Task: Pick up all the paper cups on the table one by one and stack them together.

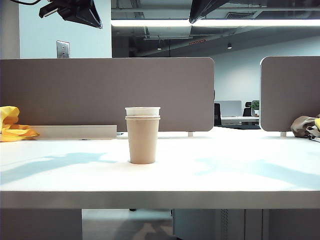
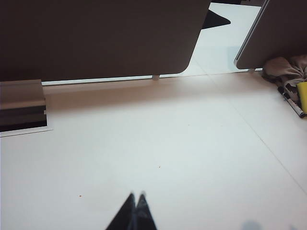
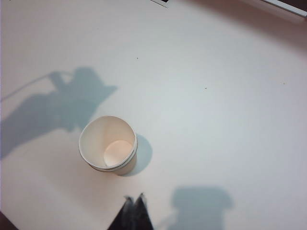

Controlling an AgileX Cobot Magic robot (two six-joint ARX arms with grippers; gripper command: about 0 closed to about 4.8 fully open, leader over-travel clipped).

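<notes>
At nine o'clock on the table (image 1: 240, 170) lies a yellow cloth (image 1: 12, 127), well apart from everything else. The left tool (image 2: 136, 196) hangs above bare tabletop with its tips pressed together, gripping nothing. At the centre stands the stack of paper cups (image 1: 143, 134): a tan cup outermost with white rims nested inside, upright and free. The right tool (image 3: 135, 198) hovers high above it and a little to the right, likewise closed and empty. The stacking looks finished. The risk now, I judge, is the right tool clipping the rim and toppling the light stack.
</notes>
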